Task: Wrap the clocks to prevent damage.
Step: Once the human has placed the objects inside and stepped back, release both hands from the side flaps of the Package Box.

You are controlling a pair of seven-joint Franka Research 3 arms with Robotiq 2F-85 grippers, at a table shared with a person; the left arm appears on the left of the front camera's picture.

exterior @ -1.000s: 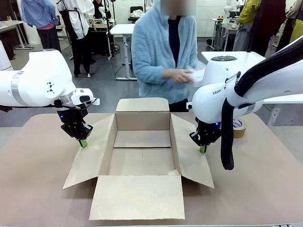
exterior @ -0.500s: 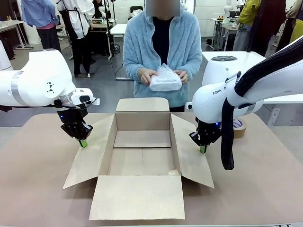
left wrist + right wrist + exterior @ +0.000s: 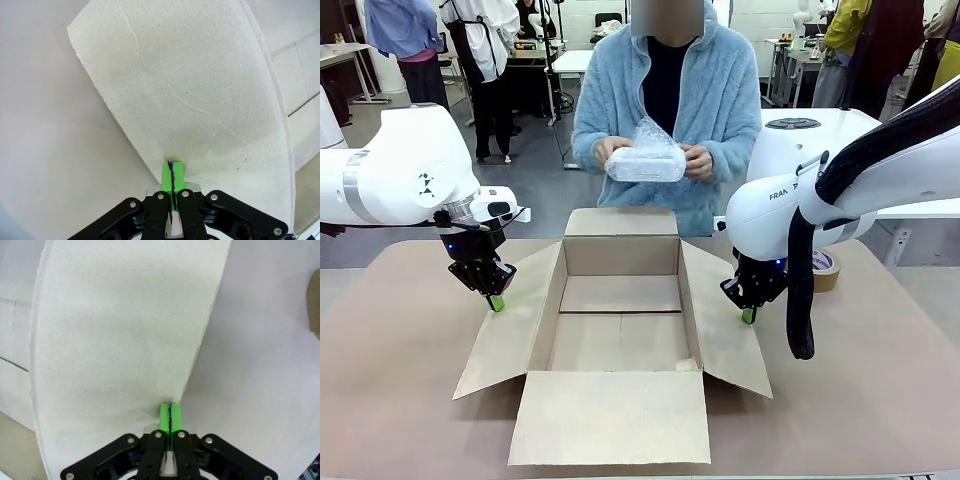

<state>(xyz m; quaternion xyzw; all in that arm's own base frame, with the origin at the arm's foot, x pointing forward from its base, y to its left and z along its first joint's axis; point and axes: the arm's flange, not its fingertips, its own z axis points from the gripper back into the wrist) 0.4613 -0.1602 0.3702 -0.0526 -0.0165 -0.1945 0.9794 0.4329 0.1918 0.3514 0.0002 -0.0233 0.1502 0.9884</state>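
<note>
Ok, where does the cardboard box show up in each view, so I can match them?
Front view: cardboard box open at the centre of the tan table, flaps spread.
Left wrist view: its left side flap across the upper middle, jaws shut on its edge.
Right wrist view: its right side flap, left of centre, jaws shut on its edge.
Shared landmark: the tan table, bare beside each flap.

clocks [image 3: 644, 160] | whitish bubble-wrap bundle | level | above box
</note>
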